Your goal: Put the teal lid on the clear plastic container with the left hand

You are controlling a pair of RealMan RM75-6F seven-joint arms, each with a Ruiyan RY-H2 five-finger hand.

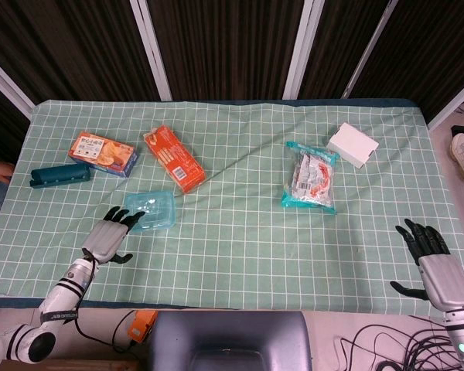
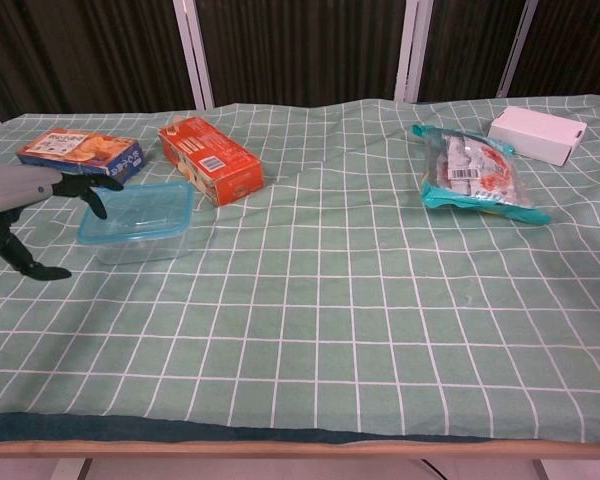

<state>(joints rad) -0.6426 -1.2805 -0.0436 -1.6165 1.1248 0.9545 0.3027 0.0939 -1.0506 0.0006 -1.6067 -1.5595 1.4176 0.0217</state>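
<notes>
The clear plastic container (image 1: 151,210) (image 2: 140,218) sits on the green checked cloth at the left front, with the teal lid (image 1: 150,207) (image 2: 142,208) lying on top of it. My left hand (image 1: 108,236) (image 2: 20,195) hovers just left of the container with its fingers spread and nothing in them. Its dark fingertips (image 2: 98,188) reach the container's near left corner; I cannot tell whether they touch it. My right hand (image 1: 433,259) hovers at the table's front right, fingers apart and empty, and shows only in the head view.
An orange box (image 1: 174,158) (image 2: 210,160) lies just behind the container. An orange-and-blue snack box (image 1: 103,153) (image 2: 80,157) and a dark teal case (image 1: 59,176) lie at the far left. A teal snack bag (image 1: 312,178) (image 2: 477,175) and a white box (image 1: 353,144) (image 2: 537,135) lie on the right.
</notes>
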